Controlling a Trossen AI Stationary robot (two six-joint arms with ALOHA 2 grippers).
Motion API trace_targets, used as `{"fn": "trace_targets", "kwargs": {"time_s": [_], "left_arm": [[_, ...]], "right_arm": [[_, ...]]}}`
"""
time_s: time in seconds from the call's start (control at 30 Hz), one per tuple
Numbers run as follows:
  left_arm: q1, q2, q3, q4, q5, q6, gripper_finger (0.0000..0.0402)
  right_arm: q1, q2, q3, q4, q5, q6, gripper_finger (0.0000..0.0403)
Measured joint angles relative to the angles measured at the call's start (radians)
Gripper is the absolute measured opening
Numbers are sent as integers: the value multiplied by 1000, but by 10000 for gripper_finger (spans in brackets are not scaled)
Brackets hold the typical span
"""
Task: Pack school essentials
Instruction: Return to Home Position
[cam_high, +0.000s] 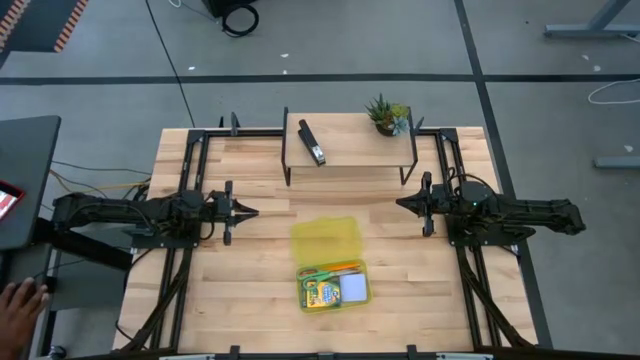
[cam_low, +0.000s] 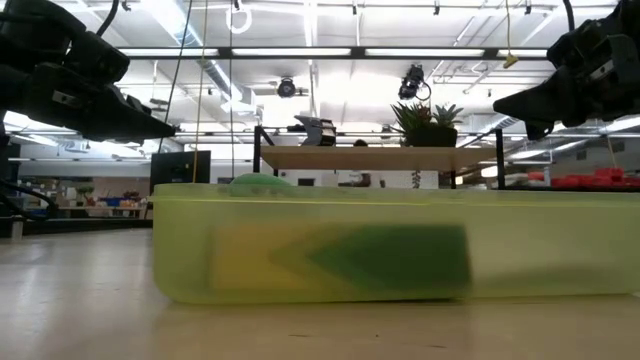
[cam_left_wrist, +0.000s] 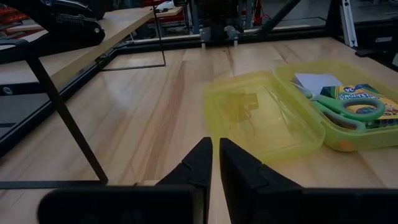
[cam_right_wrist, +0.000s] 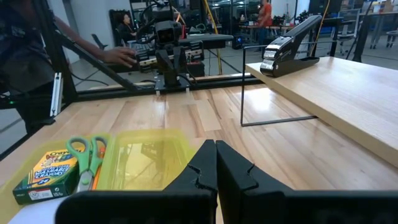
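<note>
Packing looked finished: crayon box (cam_high: 320, 294), scissors (cam_high: 322, 272) and notepad (cam_high: 354, 289) lay in the open yellow case (cam_high: 326, 240) near the tabletop edge opposite the shelf (cam_high: 350, 140); left gripper (cam_high: 245, 211) and right gripper (cam_high: 403, 203) hovered clear, jaws together.

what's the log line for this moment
left gripper: shut, empty, left side | right gripper: shut, empty, right side | supply box: open, holds scissors, crayon box, notepad

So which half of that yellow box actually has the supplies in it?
The tray half, farther from the shelf: it holds the scissors, crayon box and notepad. The lid half, nearer the shelf, lies open and empty.
</note>
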Motion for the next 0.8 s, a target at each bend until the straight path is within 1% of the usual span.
{"fn": "trace_targets", "kwargs": {"time_s": [0.37, 0.63, 0.8], "left_arm": [[0, 0, 0, 0, 0, 0, 28], [0, 0, 0, 0, 0, 0, 40], [0, 0, 0, 0, 0, 0, 36]], "right_arm": [[0, 0, 0, 0, 0, 0, 6], [0, 0, 0, 0, 0, 0, 6], [0, 0, 0, 0, 0, 0, 6]]}}
